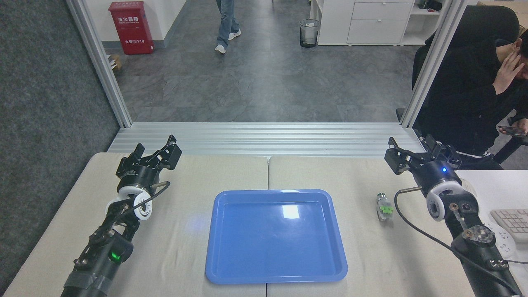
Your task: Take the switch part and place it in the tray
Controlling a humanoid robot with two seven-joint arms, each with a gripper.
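The glossy blue tray (pixel 275 236) lies in the middle of the beige table with nothing in it. To its right the switch part (pixel 384 207) rests on the table, clear-grey with a green middle and its dark metal end pointing away from me. My right gripper (pixel 412 147) hovers open above the table's far right, behind and to the right of the switch part, holding nothing. My left gripper (pixel 156 147) is open too, raised over the far left of the table, well away from the tray.
A white keyboard (pixel 512 224) sits on a side table at the right edge. A seated person in black (pixel 474 95) is beyond the right post. Another person's legs (pixel 227 24) are on the floor far behind. An aluminium rail (pixel 264 138) borders the table's far edge.
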